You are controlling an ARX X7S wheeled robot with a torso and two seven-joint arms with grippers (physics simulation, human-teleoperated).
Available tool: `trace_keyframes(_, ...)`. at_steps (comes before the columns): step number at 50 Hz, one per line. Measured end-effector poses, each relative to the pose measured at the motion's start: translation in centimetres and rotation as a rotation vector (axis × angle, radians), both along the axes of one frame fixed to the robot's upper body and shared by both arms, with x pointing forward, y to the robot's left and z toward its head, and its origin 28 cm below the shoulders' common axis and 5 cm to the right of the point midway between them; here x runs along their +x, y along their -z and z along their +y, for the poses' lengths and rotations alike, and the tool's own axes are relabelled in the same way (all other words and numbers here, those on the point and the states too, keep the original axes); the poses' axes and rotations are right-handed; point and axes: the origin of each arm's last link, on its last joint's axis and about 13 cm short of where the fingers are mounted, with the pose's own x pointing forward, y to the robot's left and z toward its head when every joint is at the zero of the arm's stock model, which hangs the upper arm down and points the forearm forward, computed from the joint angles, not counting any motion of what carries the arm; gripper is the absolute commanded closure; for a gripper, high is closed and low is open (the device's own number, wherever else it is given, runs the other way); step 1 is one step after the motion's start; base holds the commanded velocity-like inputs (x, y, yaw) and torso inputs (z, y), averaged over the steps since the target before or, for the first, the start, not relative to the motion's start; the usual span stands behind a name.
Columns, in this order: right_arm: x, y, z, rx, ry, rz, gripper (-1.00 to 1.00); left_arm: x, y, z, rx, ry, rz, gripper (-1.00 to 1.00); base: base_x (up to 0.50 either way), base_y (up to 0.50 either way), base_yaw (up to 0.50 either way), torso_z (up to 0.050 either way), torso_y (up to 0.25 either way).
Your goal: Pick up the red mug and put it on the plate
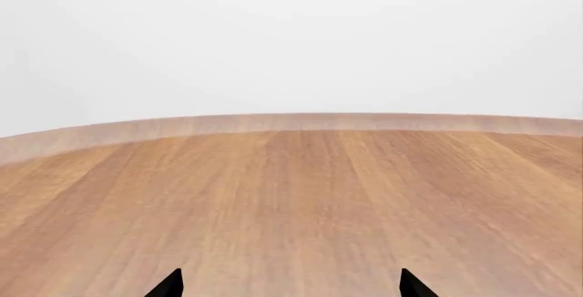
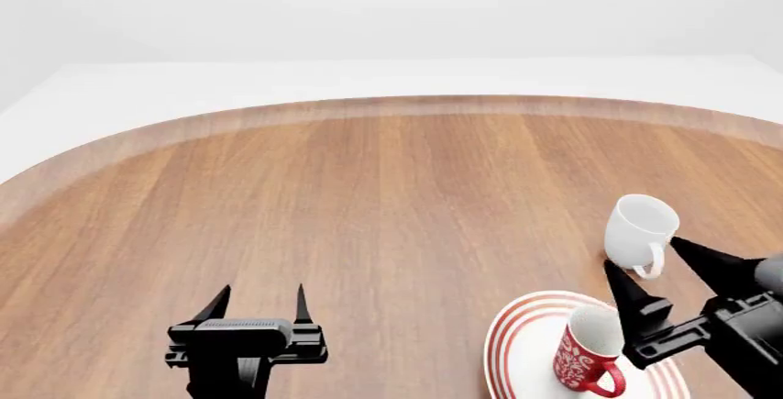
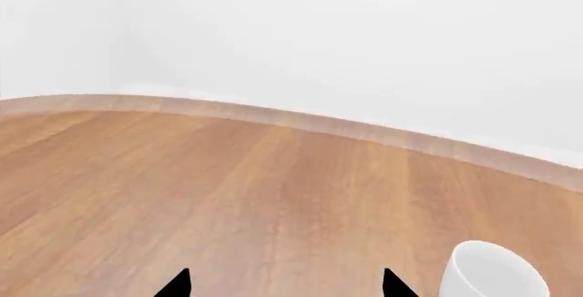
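Left gripper (image 2: 259, 299) hangs spread wide over bare table (image 2: 367, 197), holding nothing. Right gripper (image 2: 661, 266) is likewise splayed and empty, with the red mug (image 2: 586, 353) upright on the plate (image 2: 520, 353) just inboard of it, white mug (image 2: 639, 232) beyond its tips. Placement looks done; only retreat remains.

Small red ceramic mug (image 2: 585, 353) upright on round white plate with red rings (image 2: 520, 349), at near right of wooden table (image 2: 367, 216). Plain white mug (image 2: 639, 232) just behind plate, upright. Left claw (image 2: 259, 304) well apart, near left.
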Motion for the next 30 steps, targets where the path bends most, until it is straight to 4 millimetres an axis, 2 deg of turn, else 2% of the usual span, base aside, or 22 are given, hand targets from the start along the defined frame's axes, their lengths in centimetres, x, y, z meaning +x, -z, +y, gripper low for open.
trace_keyframes(11,-1.7,-3.0,0.8,0.036,0.03,-0.333,-1.0,0.0,-0.1,0.0,-0.001,-0.001,-0.003,-1.0,0.0,0.0,0.0,0.0,0.0)
trace_keyframes(19,-2.9,-4.1,2.4,0.011,0.014,-0.508,-1.0,0.1,-0.5,0.2,-0.004,-0.007,-0.013,-1.0,0.0,0.0,0.0,0.0,0.0)
trace_keyframes(24,-3.7,-4.4,3.6,-0.018,-0.009,-0.584,-1.0,0.1,-1.4,0.4,-0.012,-0.014,-0.039,-1.0,0.0,0.0,0.0,0.0,0.0)
trace_keyframes(30,-4.7,-4.4,5.0,-0.048,-0.038,-0.651,-1.0,-0.1,-3.4,0.8,-0.034,-0.028,-0.105,-1.0,0.0,0.0,0.0,0.0,0.0)
